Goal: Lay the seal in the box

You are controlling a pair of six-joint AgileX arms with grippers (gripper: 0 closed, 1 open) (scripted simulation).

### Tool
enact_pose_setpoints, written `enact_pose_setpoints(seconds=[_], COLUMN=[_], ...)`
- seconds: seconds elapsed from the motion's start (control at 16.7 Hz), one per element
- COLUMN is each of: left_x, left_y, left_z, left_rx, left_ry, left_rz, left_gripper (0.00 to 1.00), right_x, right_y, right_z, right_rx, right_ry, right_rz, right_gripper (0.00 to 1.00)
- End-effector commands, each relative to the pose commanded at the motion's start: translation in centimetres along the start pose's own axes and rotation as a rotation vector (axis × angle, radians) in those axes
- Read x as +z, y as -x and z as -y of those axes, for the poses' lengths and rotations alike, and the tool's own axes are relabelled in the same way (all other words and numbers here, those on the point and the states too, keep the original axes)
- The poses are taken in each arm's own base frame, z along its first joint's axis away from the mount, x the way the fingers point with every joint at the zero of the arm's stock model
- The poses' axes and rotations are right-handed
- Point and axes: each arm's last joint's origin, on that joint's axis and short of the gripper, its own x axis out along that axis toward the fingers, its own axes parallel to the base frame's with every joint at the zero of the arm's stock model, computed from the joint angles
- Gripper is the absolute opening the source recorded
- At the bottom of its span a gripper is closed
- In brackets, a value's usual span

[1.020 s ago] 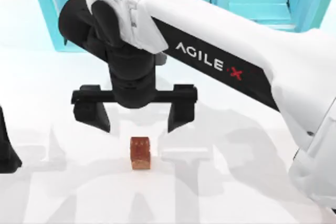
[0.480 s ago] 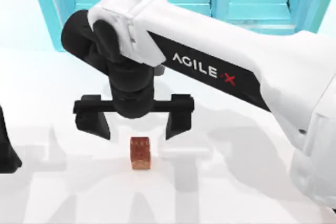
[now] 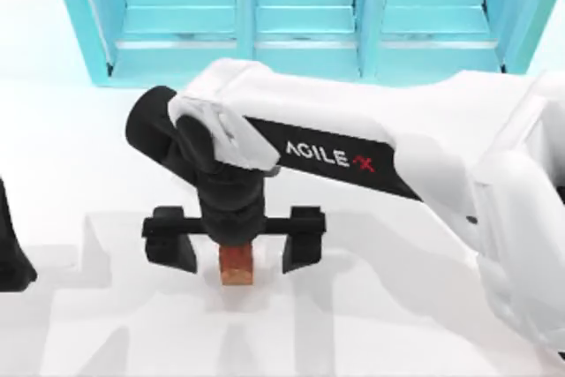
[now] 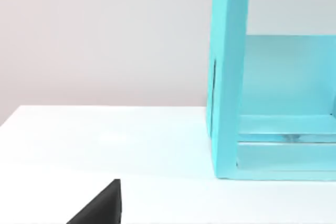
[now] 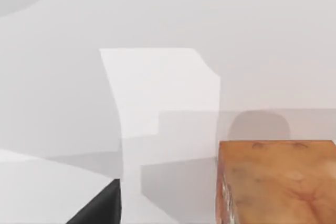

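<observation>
The seal point(image 3: 237, 267), a small reddish-brown block, stands upright on the white table in the front middle, its top hidden under my right wrist. My right gripper point(image 3: 238, 262) is low over it and open, with one black finger on each side and a gap to both. The right wrist view shows the seal point(image 5: 275, 182) close up beside one dark finger point(image 5: 100, 208), apart from it. My left arm point(image 3: 11, 253) is parked at the table's left edge; one of its fingers point(image 4: 100, 208) sits far off to the side, open. The box is at the back of the table.
The large cyan box with three compartments runs along the back of the table; its end wall point(image 4: 228, 77) stands ahead of the left wrist. The right arm's white forearm point(image 3: 424, 165) crosses from the right above the table.
My right gripper has come down and forward from behind the seal, so that its open fingers now straddle it. The seal and the left arm have not moved.
</observation>
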Motion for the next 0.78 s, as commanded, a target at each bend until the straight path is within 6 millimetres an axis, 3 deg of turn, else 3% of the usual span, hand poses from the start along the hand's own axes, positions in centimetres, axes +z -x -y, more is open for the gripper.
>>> enact_pose_setpoints(seconds=[0.18, 0.78], left_x=[0.0, 0.0], left_y=[0.0, 0.0], left_z=[0.0, 0.0], left_rx=[0.0, 0.0], left_ry=[0.0, 0.0], left_rz=[0.0, 0.0], left_gripper=[1.0, 1.0], right_x=[0.0, 0.0], right_y=[0.0, 0.0], right_z=[0.0, 0.0], right_rx=[0.0, 0.0], right_ry=[0.0, 0.0], right_rz=[0.0, 0.0], right_gripper=[1.0, 0.25])
